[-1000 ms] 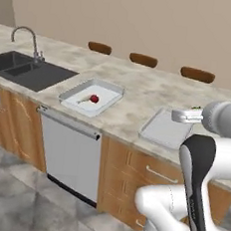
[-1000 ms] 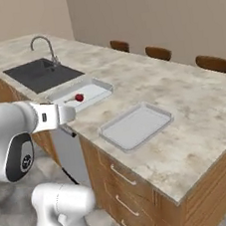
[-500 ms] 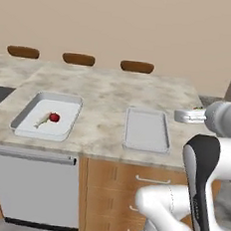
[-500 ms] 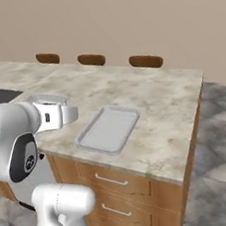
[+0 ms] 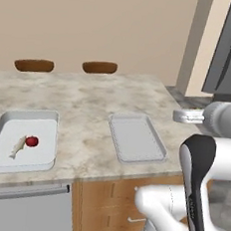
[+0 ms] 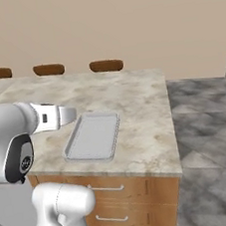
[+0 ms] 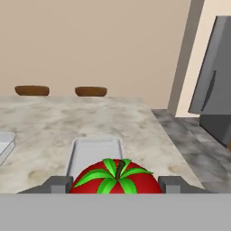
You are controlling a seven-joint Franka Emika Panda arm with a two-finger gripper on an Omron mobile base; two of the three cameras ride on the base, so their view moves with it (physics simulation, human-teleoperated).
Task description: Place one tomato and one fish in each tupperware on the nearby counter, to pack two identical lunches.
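tomato (image 7: pixel 116 178) held between fingers (image 7: pixel 58 184), stem up, at 6 o'clock in hand view | empty tupperware (image 5: pixel 136 138) long axis 12–6 on worktop (image 5: pixel 88 105) | base has driven: sink gone, dark appliance at 2 o'clock

No text, label, brand, number or sign could be read on anything in these views.
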